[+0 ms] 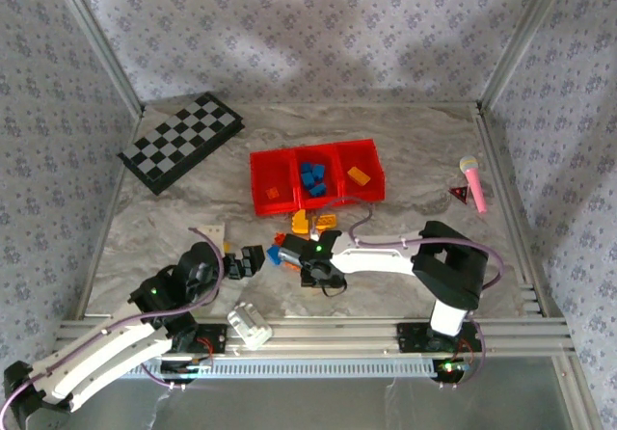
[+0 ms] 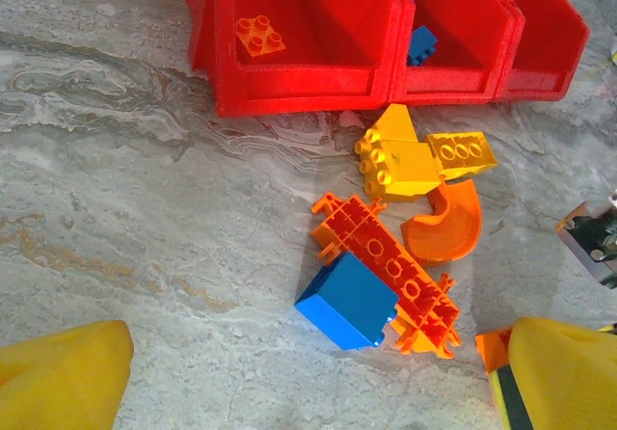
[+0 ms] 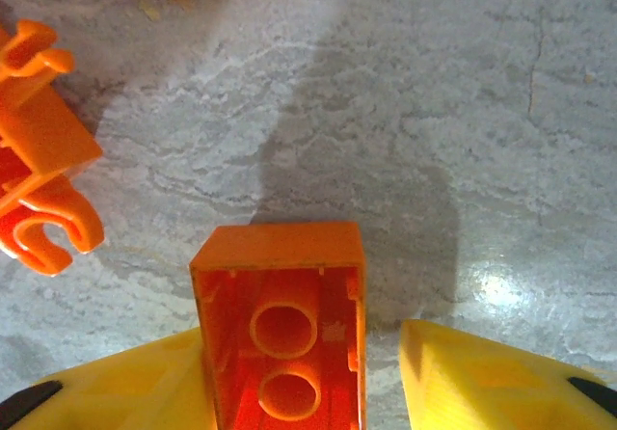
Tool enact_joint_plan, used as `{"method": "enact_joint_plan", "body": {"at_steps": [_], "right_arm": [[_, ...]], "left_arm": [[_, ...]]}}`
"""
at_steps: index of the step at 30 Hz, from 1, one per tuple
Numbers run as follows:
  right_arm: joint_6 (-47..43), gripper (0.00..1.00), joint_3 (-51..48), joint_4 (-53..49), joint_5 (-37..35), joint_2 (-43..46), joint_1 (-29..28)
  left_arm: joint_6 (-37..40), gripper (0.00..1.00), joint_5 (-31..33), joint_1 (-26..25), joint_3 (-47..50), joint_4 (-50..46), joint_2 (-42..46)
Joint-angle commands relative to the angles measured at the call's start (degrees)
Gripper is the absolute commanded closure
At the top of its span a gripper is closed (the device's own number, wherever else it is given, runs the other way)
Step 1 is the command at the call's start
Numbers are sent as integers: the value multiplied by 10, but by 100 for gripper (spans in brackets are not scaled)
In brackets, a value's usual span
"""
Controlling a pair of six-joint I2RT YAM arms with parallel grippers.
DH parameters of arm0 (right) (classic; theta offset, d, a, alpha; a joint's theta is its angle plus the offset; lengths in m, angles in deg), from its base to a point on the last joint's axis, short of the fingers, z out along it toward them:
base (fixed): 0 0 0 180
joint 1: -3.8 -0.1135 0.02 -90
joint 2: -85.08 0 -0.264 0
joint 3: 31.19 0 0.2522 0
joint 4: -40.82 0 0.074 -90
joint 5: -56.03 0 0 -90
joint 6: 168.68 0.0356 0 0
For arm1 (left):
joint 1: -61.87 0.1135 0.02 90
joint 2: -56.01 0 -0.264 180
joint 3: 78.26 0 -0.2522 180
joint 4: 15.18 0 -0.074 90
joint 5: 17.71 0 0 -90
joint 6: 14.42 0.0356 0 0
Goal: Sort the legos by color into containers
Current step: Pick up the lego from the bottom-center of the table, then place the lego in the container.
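Grey marbled table [image 1: 164, 223], patterned walls [image 1: 289, 25]. My left gripper [image 2: 315, 377] is wide open, hovering by loose bricks [image 2: 386, 256] lying just beside the red tray [image 2: 299, 88]. My right gripper [image 3: 304, 353] straddles an upturned orange brick [image 3: 280, 256]: one finger touching, gap at the other.

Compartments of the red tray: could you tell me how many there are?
3: left compartment with an orange brick, middle compartment with blue bricks, right compartment with an orange piece.

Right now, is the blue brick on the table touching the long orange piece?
Touching. The left wrist view shows the blue brick lying against the long orange piece, with no gap between them.
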Motion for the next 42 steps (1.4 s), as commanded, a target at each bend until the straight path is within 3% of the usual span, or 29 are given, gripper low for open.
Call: {"method": "enact_joint_plan", "body": {"at_steps": [1, 8, 14, 23, 34, 42], "right_arm": [[-14, 52, 15, -15, -21, -16, 4], [-70, 62, 43, -24, -42, -14, 7], [-152, 69, 127, -70, -76, -2, 16], [-292, 72, 239, -58, -91, 8, 84], [-443, 70, 461, -54, 23, -143, 189], [-456, 70, 545, -40, 81, -240, 222]], "left_arm": [[0, 0, -1, 0, -1, 12, 1], [-2, 0, 3, 0, -1, 5, 7], [-3, 0, 6, 0, -5, -5, 15], [-8, 0, 17, 0, -8, -34, 46], [-11, 0, 20, -1, -9, -51, 50], [-21, 0, 26, -1, 5, -71, 67]]}}
